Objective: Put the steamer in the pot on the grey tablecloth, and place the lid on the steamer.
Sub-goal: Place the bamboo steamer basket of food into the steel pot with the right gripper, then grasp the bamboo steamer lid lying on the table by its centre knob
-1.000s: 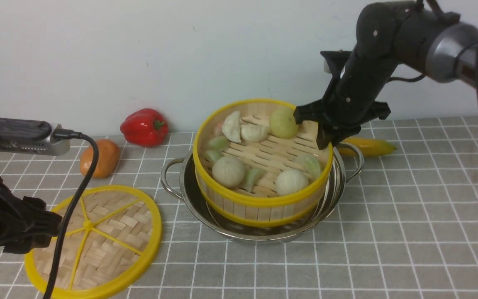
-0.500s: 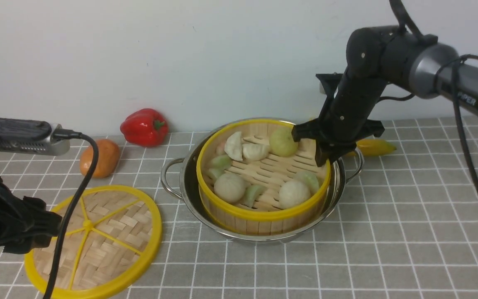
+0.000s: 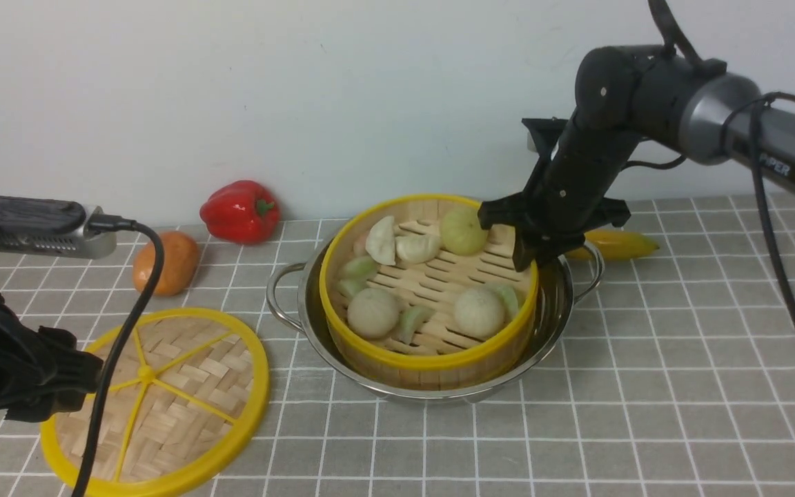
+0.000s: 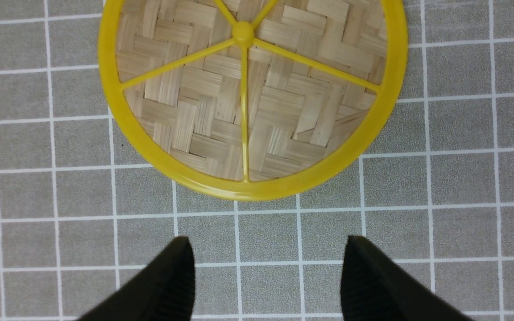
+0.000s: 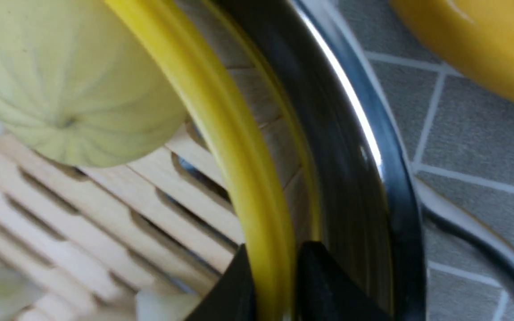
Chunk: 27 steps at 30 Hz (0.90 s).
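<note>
The steamer (image 3: 432,359), a bamboo basket with yellow rims holding several dumplings and buns, sits inside the shiny pot (image 3: 549,324) on the grey tablecloth (image 3: 646,386). My right gripper (image 3: 523,257) is opening at the steamer's far right rim; in the right wrist view its fingers (image 5: 272,285) straddle the yellow rim (image 5: 221,133) just inside the pot wall (image 5: 350,147). The lid (image 3: 163,400), a flat woven disc with yellow spokes, lies on the cloth at front left. My left gripper (image 4: 268,267) is open and empty, hovering just short of the lid (image 4: 248,102).
A red bell pepper (image 3: 240,210) and an orange potato-like item (image 3: 165,262) lie at the back left. A banana (image 3: 615,243) lies behind the pot's right handle (image 3: 594,269). A black cable (image 3: 118,345) hangs across the lid's left side.
My right gripper has lowered the tilted steamer into the pot, so it now sits level and deeper inside. The left arm and lid have not moved.
</note>
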Available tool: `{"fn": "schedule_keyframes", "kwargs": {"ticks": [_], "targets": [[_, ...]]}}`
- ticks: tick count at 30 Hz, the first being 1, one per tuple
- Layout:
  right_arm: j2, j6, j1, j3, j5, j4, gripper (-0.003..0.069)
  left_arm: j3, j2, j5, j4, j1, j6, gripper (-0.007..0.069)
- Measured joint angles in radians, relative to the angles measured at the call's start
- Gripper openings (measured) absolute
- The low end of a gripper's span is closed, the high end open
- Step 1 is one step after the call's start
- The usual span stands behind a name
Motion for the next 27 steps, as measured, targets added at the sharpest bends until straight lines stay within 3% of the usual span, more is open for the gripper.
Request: {"fn": "schedule_keyframes", "kwargs": {"ticks": [6,11,27], "targets": [[0.000,-0.014,0.000,-0.002,-0.013,0.018,0.0279,0.000,0.000,0.000,0.000,0.000,0.000,0.0409],[0.000,-0.017,0.000,-0.002,-0.007,0.021,0.0333,0.000,0.000,-0.022,0.000,0.000,0.000,0.0409],[-0.054,-0.047,0.000,-0.140,0.018,-0.066,0.0356,0.000,0.105,-0.170,-0.049,0.000,0.011,0.0409]]}}
